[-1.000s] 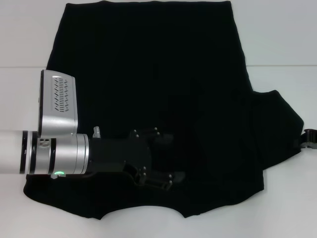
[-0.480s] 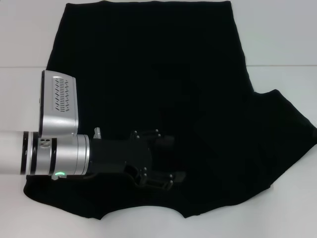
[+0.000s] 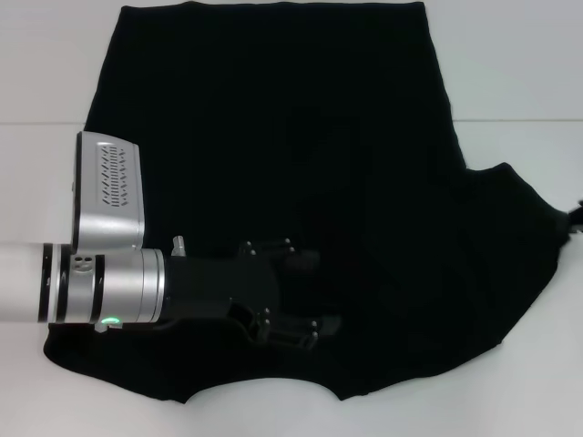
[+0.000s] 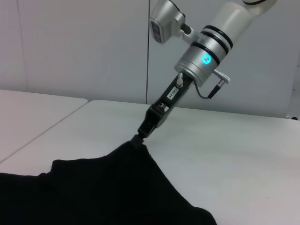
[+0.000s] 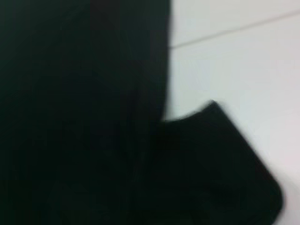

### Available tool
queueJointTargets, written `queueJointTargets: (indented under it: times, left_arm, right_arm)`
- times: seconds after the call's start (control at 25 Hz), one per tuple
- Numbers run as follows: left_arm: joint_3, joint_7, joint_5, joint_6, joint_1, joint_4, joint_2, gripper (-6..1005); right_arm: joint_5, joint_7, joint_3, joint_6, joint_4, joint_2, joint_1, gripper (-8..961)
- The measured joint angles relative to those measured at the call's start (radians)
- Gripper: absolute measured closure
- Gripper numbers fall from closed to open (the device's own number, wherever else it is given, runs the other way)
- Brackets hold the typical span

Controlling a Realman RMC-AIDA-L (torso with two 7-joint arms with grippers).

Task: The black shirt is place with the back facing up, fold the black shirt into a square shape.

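With the black shirt (image 3: 282, 182) spread on the white tabletop (image 3: 510, 73), my right hand (image 4: 139, 139) pinches its sleeve tip while my left hand (image 3: 287, 300), fingers parted, hovers over the cloth; I'd draw that sleeve inward low and taut.

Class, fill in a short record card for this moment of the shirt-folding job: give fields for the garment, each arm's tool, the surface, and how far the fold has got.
garment: black shirt, spread out, plain side up
left tool: over the shirt's near part, fingers apart
right tool: pinching the shirt's right sleeve, out at the head view's right edge
surface: white table
fold progress: not yet square
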Motion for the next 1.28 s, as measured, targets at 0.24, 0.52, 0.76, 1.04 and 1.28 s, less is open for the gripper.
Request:
queueJointTargets:
  times: [0.24, 0.52, 0.76, 1.04, 1.28]
  left_arm:
    - [-0.008, 0.000, -0.001, -0.004, 0.000, 0.000, 0.000, 97]
    - [-0.037, -0.018, -0.001, -0.004, 0.002, 0.000, 0.001, 97]
    - [-0.057, -0.019, -0.001, -0.006, 0.007, 0.003, 0.004, 96]
    - [-0.107, -0.030, -0.001, 0.005, 0.014, 0.009, 0.005, 96]
    - [-0.205, -0.132, 0.002, 0.055, 0.029, 0.024, 0.024, 96]
  right_arm:
    - [0.018, -0.027, -0.041, -0.004, 0.002, 0.038, 0.106, 898]
    - [0.015, -0.022, -0.181, -0.001, 0.010, 0.088, 0.222, 885]
    - [0.015, -0.014, -0.276, -0.048, 0.002, 0.101, 0.246, 875]
    - [0.044, -0.018, -0.181, -0.049, -0.031, 0.088, 0.205, 862]
    - [0.220, -0.147, -0.153, -0.106, -0.046, 0.076, 0.116, 563]
